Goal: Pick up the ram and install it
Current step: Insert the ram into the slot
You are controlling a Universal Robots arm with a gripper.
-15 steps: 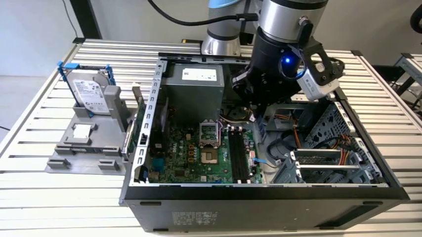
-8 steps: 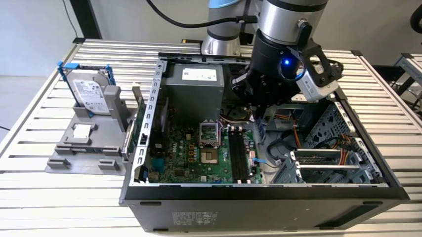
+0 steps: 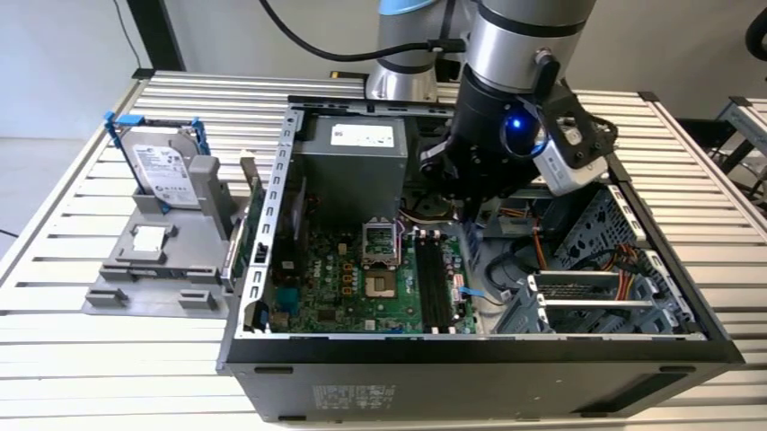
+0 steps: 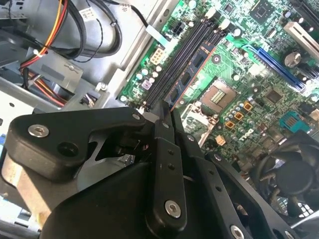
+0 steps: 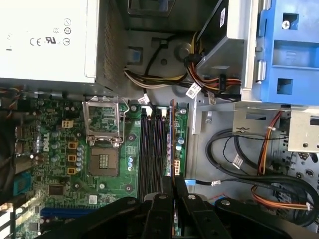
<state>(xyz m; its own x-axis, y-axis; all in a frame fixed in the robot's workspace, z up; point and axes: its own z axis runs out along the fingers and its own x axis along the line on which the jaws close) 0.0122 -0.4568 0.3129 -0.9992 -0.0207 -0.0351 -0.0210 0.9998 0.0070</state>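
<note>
While poised over green motherboard [image 5: 130, 167], grip: black gripper [image 5: 173, 181] clamped on long, thin, dark circuit-board ram [image 5: 173, 144].
Ram axis: parallel to black plastic memory slots [image 5: 152, 149], just beside them, edge toward board.

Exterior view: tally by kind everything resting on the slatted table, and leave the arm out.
computer case: 1
hard drive: 1
grey stand: 1
circuit card: 1
Total: 4
</note>
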